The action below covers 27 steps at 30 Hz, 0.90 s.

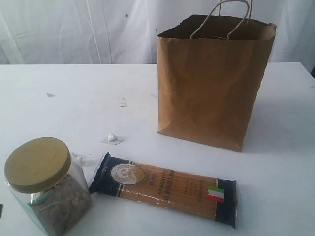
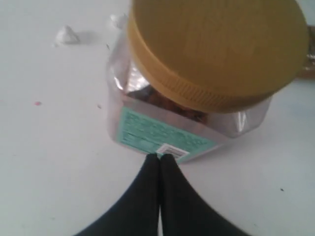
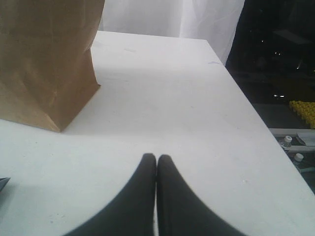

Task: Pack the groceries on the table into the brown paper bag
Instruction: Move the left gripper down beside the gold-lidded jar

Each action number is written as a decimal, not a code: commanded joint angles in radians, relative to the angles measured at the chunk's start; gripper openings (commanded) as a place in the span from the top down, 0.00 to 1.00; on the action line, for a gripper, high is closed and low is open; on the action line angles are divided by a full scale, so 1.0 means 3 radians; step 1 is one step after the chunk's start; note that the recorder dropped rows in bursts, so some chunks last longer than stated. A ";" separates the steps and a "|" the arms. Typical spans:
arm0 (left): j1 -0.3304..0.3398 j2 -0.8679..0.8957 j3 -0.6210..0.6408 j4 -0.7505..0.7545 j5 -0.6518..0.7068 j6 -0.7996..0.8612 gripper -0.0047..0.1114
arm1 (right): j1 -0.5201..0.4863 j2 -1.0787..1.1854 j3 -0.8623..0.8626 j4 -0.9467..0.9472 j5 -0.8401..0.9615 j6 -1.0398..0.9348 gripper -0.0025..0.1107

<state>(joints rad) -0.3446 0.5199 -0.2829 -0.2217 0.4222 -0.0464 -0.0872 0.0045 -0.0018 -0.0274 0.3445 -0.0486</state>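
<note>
Groceries are waiting on the desk [image 1: 74, 98]: one clear jar [image 1: 47, 189] with a yellow lid [image 1: 38, 163] is standing upright at the near left of the exterior view, and the long spaghetti pack [image 1: 165, 189] is lying flat just beside it; the brown paper bag [image 1: 211, 83] is standing open behind the pack, well apart from the jar; what is inside it I cannot see. My left claw [image 2: 160, 156] is hanging closed and empty, its tips pointing at the green label [image 2: 157, 135] low on the jar; whether they are touching it I cannot tell. My right claw [image 3: 156, 157] is also closed, holding nothing, over bare desk near the bag's corner. I am judging that the step in hand is picking the jar; for this the left claw is needing to open wide first, because the jar is broad, then to close around its body under the lid and carry it over the bag's mouth.
</note>
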 commanded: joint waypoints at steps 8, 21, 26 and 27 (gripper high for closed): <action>0.0016 0.1153 0.0011 -0.1388 -0.0749 0.1585 0.96 | -0.0011 -0.0015 0.0006 -0.0009 -0.0005 0.0004 0.98; 0.0016 0.1567 0.0005 -0.1374 -0.1958 0.1672 0.96 | -0.0011 -0.0015 0.0006 -0.0009 -0.0005 0.0004 0.98; 0.0016 0.1561 -0.0092 -0.1282 -0.1803 0.2205 0.96 | -0.0011 -0.0015 0.0006 -0.0009 -0.0005 0.0065 0.98; 0.0016 0.1561 -0.0123 -0.1282 -0.1745 0.2359 0.96 | -0.0011 -0.0015 0.0006 -0.0009 -0.0005 0.0079 0.98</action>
<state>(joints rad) -0.3446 0.9902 -0.2963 -0.6072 -0.1448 0.5420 -0.0872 0.0045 -0.0018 -0.0274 0.3445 -0.0373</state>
